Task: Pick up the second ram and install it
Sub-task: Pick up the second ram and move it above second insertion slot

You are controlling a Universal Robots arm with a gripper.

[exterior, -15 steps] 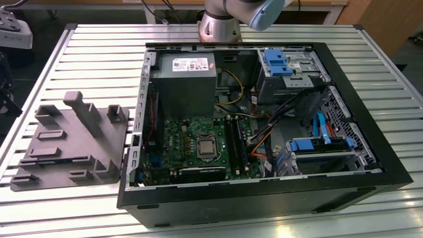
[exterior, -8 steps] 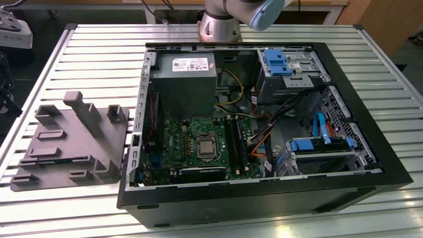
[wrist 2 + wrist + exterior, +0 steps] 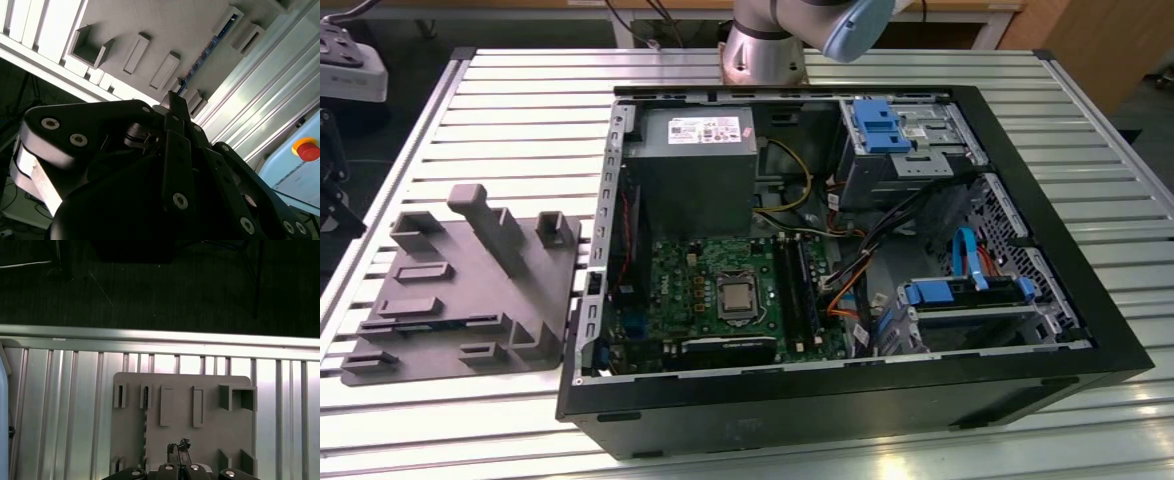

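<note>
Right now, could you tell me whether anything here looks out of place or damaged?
Nothing stands out. The computer case lies open and flat on the table, the grey fixture sits square beside it, and the second ram stands straight on edge in its fixture slot, with the gripper hovering over the fixture.

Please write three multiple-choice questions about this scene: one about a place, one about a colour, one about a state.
1. In the exterior view, the grey holder lies: A) at the computer case's left; B) at its right; C) inside it.
2. The motherboard is: A) red; B) green; C) white.
3. The case's side is: A) open; B) closed; C) taped.
Answers: 1 A, it lies on the table beside the case's left wall; 2 B, the board around the processor is green; 3 A, the inside parts are visible.
</note>
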